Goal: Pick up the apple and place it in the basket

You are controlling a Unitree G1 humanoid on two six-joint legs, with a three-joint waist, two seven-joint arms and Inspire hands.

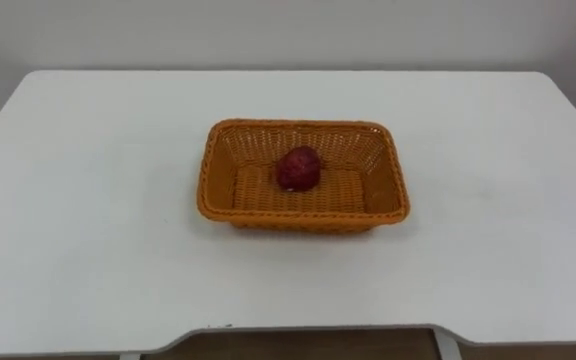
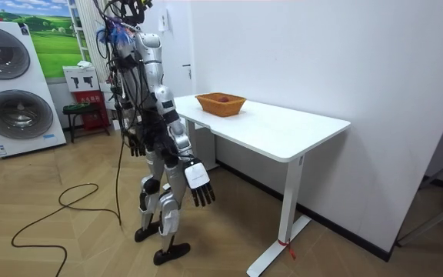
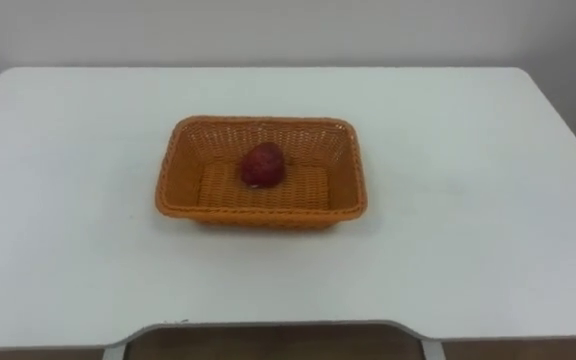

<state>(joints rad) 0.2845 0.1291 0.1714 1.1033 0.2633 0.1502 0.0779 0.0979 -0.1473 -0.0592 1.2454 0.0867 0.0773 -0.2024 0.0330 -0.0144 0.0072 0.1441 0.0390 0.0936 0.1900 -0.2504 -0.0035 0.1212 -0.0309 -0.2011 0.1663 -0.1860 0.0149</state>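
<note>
- Right hand [image 2: 198, 187] hangs low beside the thigh, fingers loose and extended, grasping nothing.
- Left hand [image 2: 135, 144] hangs on the far side of the body at hip height, released as well, nothing in it.
- The robot stands upright on the wood floor, a step back from the long edge of the white table [image 1: 88, 200], with that edge dead ahead at 12 o'clock.
- Out on the tabletop at 12 o'clock from the robot sits the orange wicker basket [image 1: 303, 216], near the table's middle and clear of every edge.
- The apple [image 1: 298, 167] rests inside the basket, dark red, just toward 11 o'clock of the basket's centre, touching no wall.
- Risk one: the reach looks long from here, so leaning in could cost balance or leave the hand short.
- Risk two: fingers coming in over the 6 o'clock rim may catch the weave and shove the light basket away.
- Risk three: the round apple could roll from a partial grip toward a wall.
</note>
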